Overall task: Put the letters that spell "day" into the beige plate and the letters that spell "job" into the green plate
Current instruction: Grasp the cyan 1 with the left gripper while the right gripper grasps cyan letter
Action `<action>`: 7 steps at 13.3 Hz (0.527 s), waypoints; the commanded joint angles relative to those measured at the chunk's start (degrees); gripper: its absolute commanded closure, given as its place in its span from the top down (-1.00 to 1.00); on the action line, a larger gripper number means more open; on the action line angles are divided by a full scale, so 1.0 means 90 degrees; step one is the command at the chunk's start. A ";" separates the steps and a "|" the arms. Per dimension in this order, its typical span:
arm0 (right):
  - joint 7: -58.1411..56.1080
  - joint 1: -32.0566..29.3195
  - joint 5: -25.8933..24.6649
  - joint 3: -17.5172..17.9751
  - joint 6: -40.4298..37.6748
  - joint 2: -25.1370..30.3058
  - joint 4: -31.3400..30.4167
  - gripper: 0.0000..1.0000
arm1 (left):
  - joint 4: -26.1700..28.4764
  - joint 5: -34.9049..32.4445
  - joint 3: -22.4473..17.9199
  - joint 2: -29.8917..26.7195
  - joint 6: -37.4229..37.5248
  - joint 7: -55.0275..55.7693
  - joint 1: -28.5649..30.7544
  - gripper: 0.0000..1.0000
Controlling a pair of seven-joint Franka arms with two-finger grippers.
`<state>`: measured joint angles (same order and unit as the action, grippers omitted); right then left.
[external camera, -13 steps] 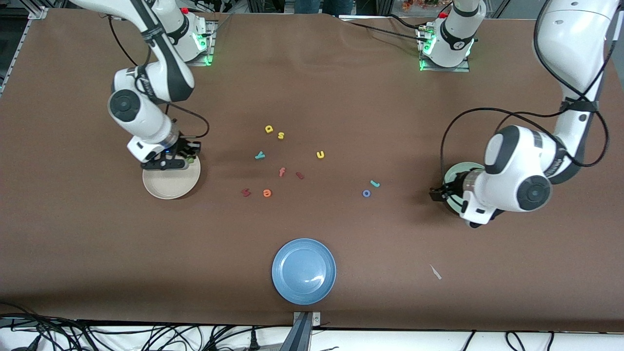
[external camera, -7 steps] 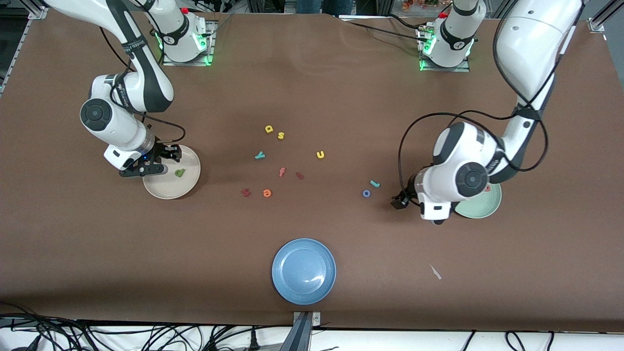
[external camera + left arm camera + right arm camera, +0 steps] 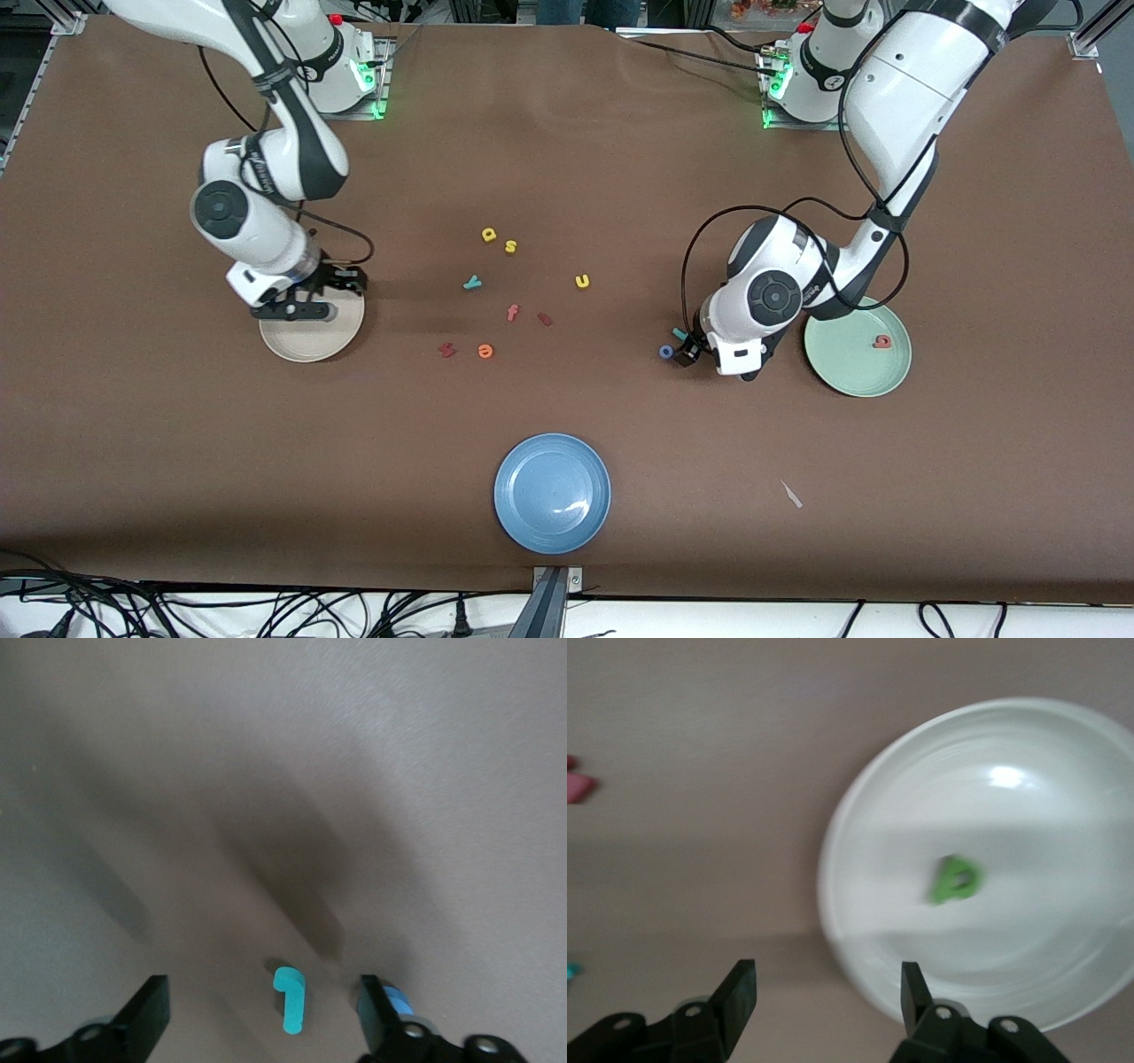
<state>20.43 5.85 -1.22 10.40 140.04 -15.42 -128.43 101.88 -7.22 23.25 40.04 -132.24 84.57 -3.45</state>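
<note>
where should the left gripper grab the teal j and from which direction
Best from straight above, closing across the straight stem of the teal j, not its hooked end. It lies flat on the brown table, thin and small, so only a top-down pinch reaches its edges. The left gripper already hangs open over it, one finger each side of the stem. Watch the blue o close beside one finger.

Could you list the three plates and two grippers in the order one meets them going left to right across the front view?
Right gripper, over the beige plate → blue plate → left gripper → green plate.
</note>
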 commanded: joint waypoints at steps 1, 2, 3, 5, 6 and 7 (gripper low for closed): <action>0.1319 0.0053 -0.0020 0.0512 -0.0033 -0.0190 0.0226 0.49 | 0.0037 -0.0204 -0.0054 -0.0035 -0.0072 0.0494 -0.0124 0.51; 0.1720 0.0169 -0.0001 0.0640 -0.0033 -0.0287 0.0362 0.49 | 0.0037 -0.0204 -0.0064 -0.0035 -0.0188 0.0592 -0.0134 0.48; 0.2178 0.0402 -0.0011 0.0670 -0.0023 -0.0472 0.0538 0.49 | 0.0027 -0.0204 -0.0064 -0.0025 -0.0276 0.0699 -0.0144 0.38; 0.2805 0.0803 -0.0059 0.0670 0.0055 -0.0814 0.0889 0.49 | 0.0027 -0.0204 -0.0074 -0.0015 -0.0287 0.0847 -0.0154 0.26; 0.2982 0.0873 -0.0060 0.0670 0.0229 -0.0941 0.0939 0.49 | 0.0018 -0.0204 -0.0074 0.0014 -0.0306 0.0895 -0.0212 0.19; 0.3148 0.0951 -0.0060 0.0670 0.0415 -0.1068 0.0940 0.49 | 0.0017 -0.0204 -0.0074 0.0043 -0.0335 0.0896 -0.0232 0.13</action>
<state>45.72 13.57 -1.23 16.49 141.68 -21.57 -122.17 101.89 -7.29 23.23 40.29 -134.23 90.33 -4.26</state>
